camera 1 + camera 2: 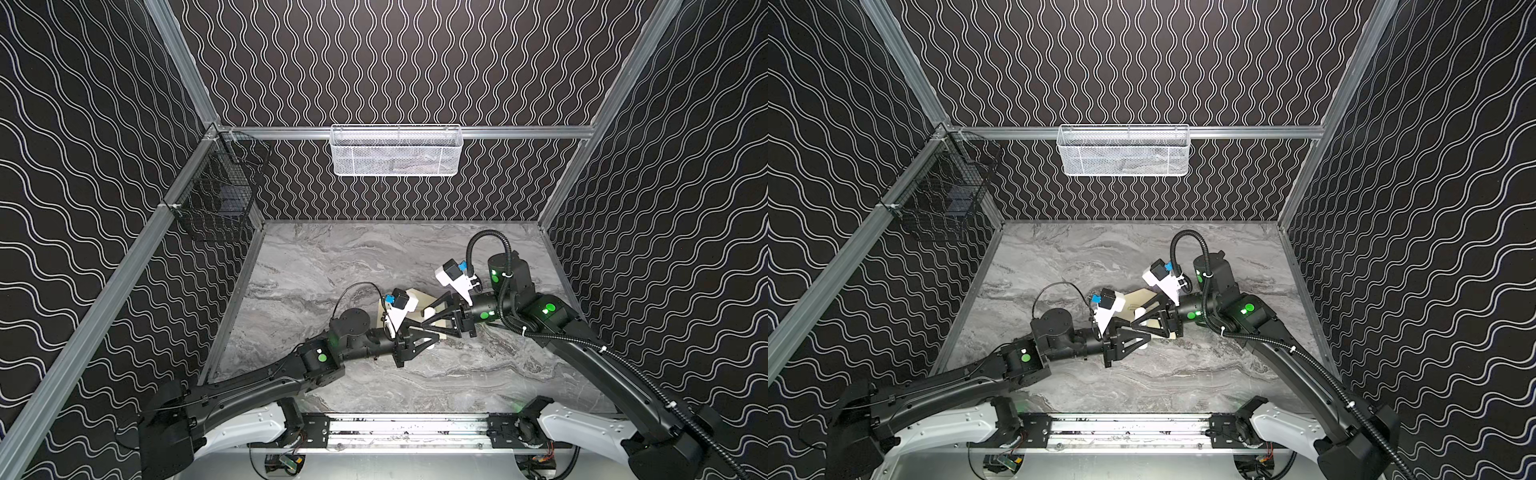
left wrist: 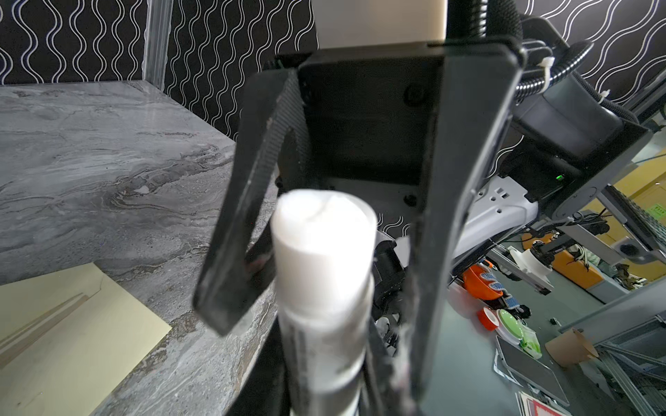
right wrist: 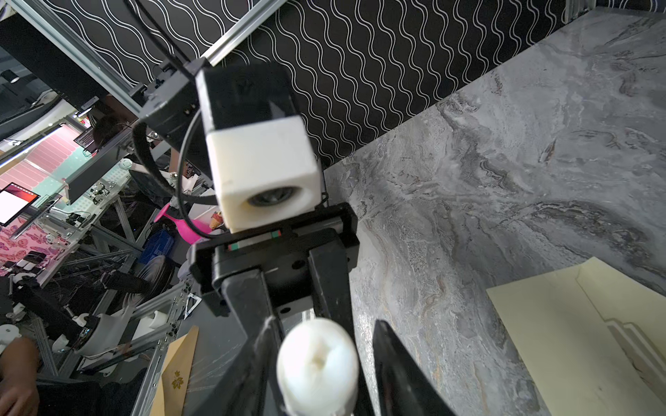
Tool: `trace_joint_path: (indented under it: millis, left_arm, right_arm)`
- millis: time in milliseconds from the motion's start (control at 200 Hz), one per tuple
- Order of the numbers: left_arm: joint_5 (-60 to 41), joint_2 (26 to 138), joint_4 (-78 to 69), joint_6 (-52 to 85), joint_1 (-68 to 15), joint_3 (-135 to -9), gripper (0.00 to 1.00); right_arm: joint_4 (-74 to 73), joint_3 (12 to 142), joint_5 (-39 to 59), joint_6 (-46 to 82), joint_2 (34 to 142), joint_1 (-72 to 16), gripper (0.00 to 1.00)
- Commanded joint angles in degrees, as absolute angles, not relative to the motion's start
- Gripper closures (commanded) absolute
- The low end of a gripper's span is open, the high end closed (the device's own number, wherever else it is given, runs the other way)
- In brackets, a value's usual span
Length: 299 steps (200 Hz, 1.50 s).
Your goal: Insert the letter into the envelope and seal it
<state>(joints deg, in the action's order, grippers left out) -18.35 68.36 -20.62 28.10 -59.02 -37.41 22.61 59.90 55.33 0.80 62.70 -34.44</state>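
The two arms meet low over the middle of the grey marble worktop (image 1: 332,266). Their wrists and cameras cover most of the cream envelope (image 1: 420,297), which lies flat beneath them, so in both top views only its far corner and a near edge peep out. The left hand (image 1: 433,340) is clamped on the lower part of a white stick (image 2: 324,259), whose rounded end points towards both wrist cameras. The right hand (image 1: 424,317) is apart, its fingers (image 2: 248,201) standing one on either side of that end. A white mesh basket (image 1: 397,151) on the back rail and a black wire basket (image 1: 216,195) on the left wall hang well apart from the work. Only the wrist views show the envelope's bare face. The left wrist view shows a tan band (image 2: 39,320) on it, and I cannot tell whether that is the letter.
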Motion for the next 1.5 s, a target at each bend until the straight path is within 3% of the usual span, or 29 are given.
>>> trace_joint_path:
  millis: [0, 340, 445, 706, 821, 961, 1491]
  left_arm:
    - [-19.67, 68.83, -23.13, 27.33, -59.02, -37.12, 0.99]
    - [-19.16, 68.25, -22.94, 27.25, -59.03, -36.85, 0.98]
    - [-19.16, 68.28, -22.82, 27.2, -59.0, -36.96, 0.94]
    - [-18.68, 67.94, -20.94, 26.81, -58.99, -38.13, 0.57]
    - [-18.03, 67.17, -19.08, 25.56, -58.97, -38.88, 0.48]
    - [-17.58, 66.44, -18.37, 24.87, -58.93, -39.01, 0.49]
    - [-18.68, 67.96, -20.32, 26.75, -58.89, -39.09, 0.77]
  right_arm:
    - [19.4, 60.21, 55.0, 2.44, 62.16, -34.32, 0.53]
    - [20.31, 60.75, 56.87, 2.54, 63.57, -34.32, 0.73]
    - [20.21, 60.78, 56.86, 2.74, 63.37, -34.3, 0.78]
    - [23.54, 61.78, 56.45, 0.5, 63.9, -34.32, 0.9]
    - [25.43, 62.14, 56.12, -0.69, 64.6, -34.32, 0.91]
    - [26.09, 62.3, 56.17, -1.2, 65.21, -34.36, 0.93]
    - [25.54, 62.19, 56.78, -0.37, 65.74, -34.71, 0.93]
